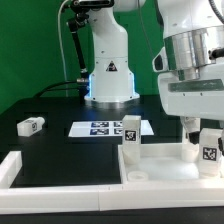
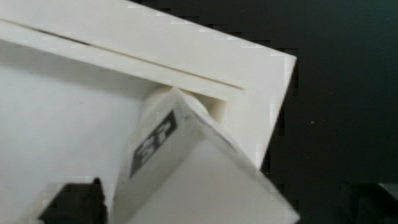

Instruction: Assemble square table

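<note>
Finds the gripper (image 1: 200, 135) at 3 o'clock of the exterior view, spread wide and gripping nothing. Straddles an upright leg (image 1: 208, 150), with one of the dark fingertips (image 2: 71, 200) near it and the other well clear in the wrist view. Places that leg at a corner of the square table top (image 1: 165, 168), lying toward 5 o'clock; cannot tell whether seated fully in its socket.

Risks tipping or loosening the leg on the way up, should a pad drag along its side. Risks, too, leaving it wobbly if only partly turned in.

Counts a second leg (image 1: 130, 135) upright on the top near 6 o'clock, and a third leg (image 1: 30, 125) lying on the black table (image 1: 50, 105) at 9 o'clock, well apart. Notes the marker board (image 1: 105, 128) near centre and a white barrier strip (image 1: 60, 198) at 7 o'clock. Sees nothing barring a straight rise; expects the second leg to stand nearest any sweep toward the third.
</note>
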Motion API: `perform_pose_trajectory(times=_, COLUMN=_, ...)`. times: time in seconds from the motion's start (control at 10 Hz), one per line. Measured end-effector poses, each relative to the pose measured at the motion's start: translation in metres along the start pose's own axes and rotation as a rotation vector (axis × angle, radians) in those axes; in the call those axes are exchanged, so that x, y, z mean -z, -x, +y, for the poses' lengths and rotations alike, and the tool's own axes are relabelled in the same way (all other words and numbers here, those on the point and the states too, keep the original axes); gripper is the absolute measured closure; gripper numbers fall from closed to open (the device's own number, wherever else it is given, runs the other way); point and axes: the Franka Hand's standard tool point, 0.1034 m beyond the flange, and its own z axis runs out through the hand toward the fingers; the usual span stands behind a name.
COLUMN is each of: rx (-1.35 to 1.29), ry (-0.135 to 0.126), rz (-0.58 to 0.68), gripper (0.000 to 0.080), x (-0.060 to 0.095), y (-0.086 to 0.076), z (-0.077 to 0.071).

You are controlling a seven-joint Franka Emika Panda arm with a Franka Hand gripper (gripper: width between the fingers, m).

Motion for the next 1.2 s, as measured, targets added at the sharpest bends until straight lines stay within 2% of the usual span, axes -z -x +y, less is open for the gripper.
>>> perform_pose_trajectory(times=0.6, rx=0.000, ry=0.000, rz=0.000, gripper=0.0150, x=0.0000, y=0.0000, z=0.0000)
perform_pose_trajectory(times=0.7, rx=0.198, ry=-0.012, rz=0.010, gripper=0.0150, x=0.0000, y=-0.0029, z=-0.0019)
perform_pose_trajectory(times=0.8, rx=0.248, ry=0.011, rz=0.010, gripper=0.0150, x=0.0001, y=-0.0027, z=-0.0003)
perform_pose_trajectory(times=1.1, rx=0.675, ry=0.117, rz=0.026, gripper=0.0150, x=0.0027, y=-0.0048, z=0.0009)
perform_pose_trajectory(times=1.2, rx=0.786, ry=0.136, rz=0.031, gripper=0.0150, x=0.0017, y=-0.0015, z=0.0011)
